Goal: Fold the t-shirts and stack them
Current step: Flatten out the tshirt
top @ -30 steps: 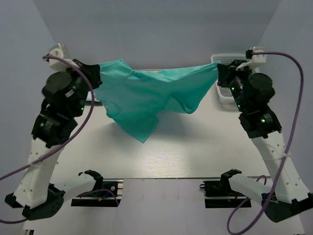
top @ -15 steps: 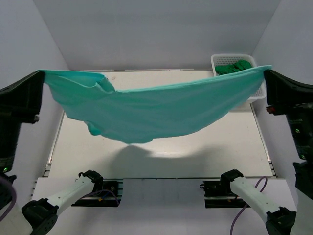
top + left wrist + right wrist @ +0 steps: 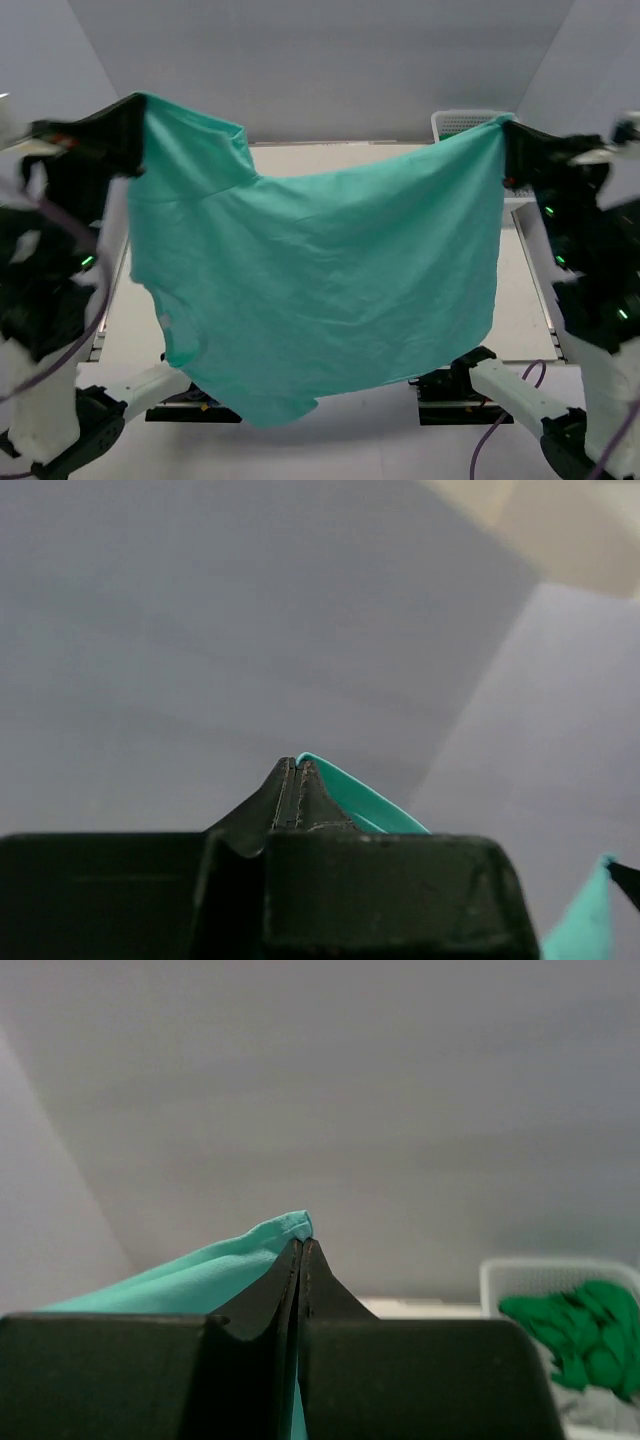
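Observation:
A light teal t-shirt (image 3: 320, 280) hangs spread wide in the air, high above the table and close to the top camera. My left gripper (image 3: 138, 100) is shut on its upper left corner, and a sliver of teal cloth (image 3: 350, 795) pokes out beside the closed fingers in the left wrist view. My right gripper (image 3: 505, 125) is shut on the upper right corner, with teal fabric (image 3: 200, 1275) pinched at its tips. The shirt's lower edge droops toward the arm bases. No white t-shirt shows.
A white lattice basket (image 3: 460, 122) sits at the table's back right, partly hidden by the shirt; in the right wrist view it (image 3: 500, 1280) holds a bunched green cloth (image 3: 585, 1340). The pale table (image 3: 525, 290) shows at the right. Grey walls enclose the space.
Both arms have risen toward the camera with the shirt held between them. The shirt went from a sagging bunch to a wide sheet hanging flat.

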### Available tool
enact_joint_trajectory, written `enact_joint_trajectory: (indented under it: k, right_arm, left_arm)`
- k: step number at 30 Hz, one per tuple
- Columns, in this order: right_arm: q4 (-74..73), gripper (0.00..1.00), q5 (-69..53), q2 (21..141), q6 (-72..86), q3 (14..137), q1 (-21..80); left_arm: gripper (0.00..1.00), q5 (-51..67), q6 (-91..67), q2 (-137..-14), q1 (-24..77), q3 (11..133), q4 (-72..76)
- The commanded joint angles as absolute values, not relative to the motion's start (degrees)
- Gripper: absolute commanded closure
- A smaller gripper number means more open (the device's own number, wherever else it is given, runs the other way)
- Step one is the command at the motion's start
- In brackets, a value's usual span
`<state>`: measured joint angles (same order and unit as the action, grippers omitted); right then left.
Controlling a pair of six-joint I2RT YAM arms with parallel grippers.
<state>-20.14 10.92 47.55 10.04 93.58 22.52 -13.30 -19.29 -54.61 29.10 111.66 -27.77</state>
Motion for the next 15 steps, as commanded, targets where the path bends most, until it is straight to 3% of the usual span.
enact_joint_trajectory:
  k: [1, 8, 15]
  right_arm:
    - [-17.7, 1.00, 20.3, 54.1, 10.5, 87.8, 22.3]
    - [-9.8, 1.00, 29.4, 67.3, 13.4, 73.7, 21.9]
    - [-8.2, 1.00, 27.3, 90.3, 13.7, 75.7, 19.6]
  left_arm:
    - [1.00, -24.7, -16.9, -62.4, 28.7, 103.1, -26.1]
    - [1.00, -38.4, -17.5, -82.1, 27.6, 94.8, -22.6]
    - [1.00, -35.9, -18.7, -108.0, 21.6, 97.6, -22.2]
